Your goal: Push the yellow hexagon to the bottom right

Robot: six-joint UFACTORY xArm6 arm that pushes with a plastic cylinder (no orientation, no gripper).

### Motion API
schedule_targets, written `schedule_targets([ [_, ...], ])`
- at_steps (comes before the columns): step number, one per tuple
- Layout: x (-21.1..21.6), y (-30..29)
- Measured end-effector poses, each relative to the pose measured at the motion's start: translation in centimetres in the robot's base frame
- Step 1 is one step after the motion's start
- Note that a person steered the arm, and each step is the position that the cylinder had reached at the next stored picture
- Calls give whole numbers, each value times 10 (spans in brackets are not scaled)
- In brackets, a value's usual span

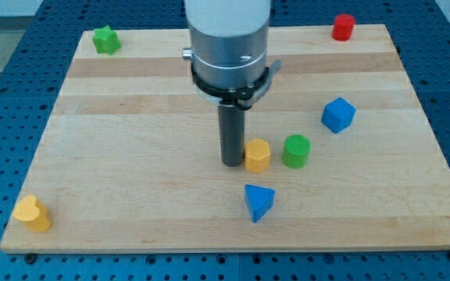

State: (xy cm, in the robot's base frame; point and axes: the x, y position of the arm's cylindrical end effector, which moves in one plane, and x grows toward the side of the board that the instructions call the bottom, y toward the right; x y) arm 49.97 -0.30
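Observation:
The yellow hexagon sits near the middle of the wooden board. My tip touches its left side. A green cylinder stands just to the hexagon's right, a small gap apart. A blue triangle block lies below the hexagon toward the view's bottom. The arm's wide body covers the top middle of the board.
A blue cube-like block is at the right. A red cylinder is at the top right, a green star-like block at the top left, and a yellow heart-like block at the bottom left corner.

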Motion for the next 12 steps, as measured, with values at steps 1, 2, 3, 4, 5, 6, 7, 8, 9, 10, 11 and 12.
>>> schedule_targets([
  [1, -24, 2],
  [2, -27, 19],
  [3, 8, 22],
  [4, 30, 29],
  [5, 30, 55],
  [6, 36, 90],
  [7, 57, 100],
  [8, 74, 100],
  [9, 78, 120],
  [10, 87, 144],
  [11, 92, 168],
  [12, 92, 187],
])
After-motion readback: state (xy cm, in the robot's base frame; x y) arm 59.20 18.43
